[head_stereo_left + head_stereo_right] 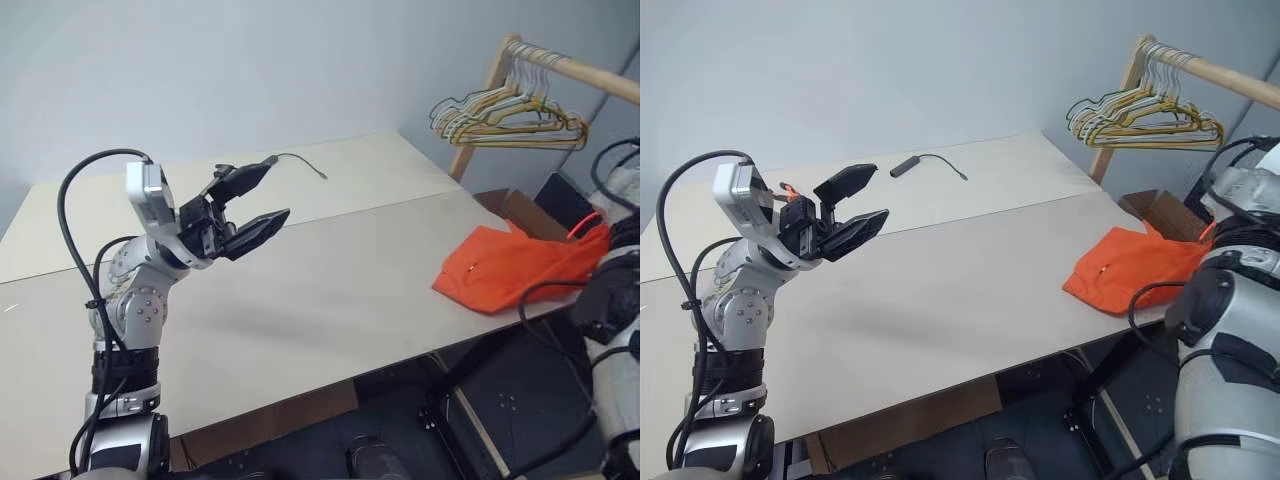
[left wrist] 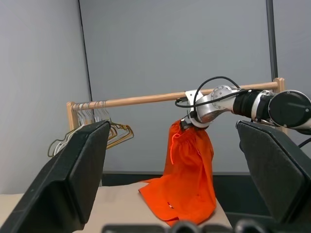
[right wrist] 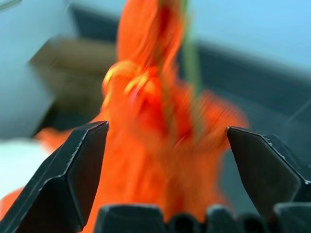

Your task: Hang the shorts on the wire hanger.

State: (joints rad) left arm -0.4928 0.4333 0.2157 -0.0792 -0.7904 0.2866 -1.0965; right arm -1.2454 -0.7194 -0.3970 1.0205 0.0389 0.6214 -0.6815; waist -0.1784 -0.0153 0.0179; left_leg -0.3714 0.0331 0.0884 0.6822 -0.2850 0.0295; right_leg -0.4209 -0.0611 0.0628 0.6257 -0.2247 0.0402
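Orange shorts (image 1: 510, 268) lie partly on the worktop (image 1: 330, 290) at its right edge, near the front right corner, with their upper part drawn up off the surface toward the wooden rail (image 2: 146, 100). In the left wrist view they hang as a long fold from just below the right gripper (image 2: 187, 124), their lower end resting on the worktop's corner. In the right wrist view the right gripper's two black fingers (image 3: 73, 174) stand wide apart with the blurred orange cloth between and beyond them; whether either finger touches the cloth I cannot tell. A thin greenish wire (image 3: 190, 58), likely the wire hanger, runs upright through the cloth. The left gripper (image 1: 262, 200) is raised above the worktop's left half, well apart from the shorts, its fingers spread and holding nothing. A bunch of pale hangers (image 1: 510, 115) hangs on the rail beyond the far right corner. A small dark stick with a cord (image 1: 915, 164) lies near the far edge.
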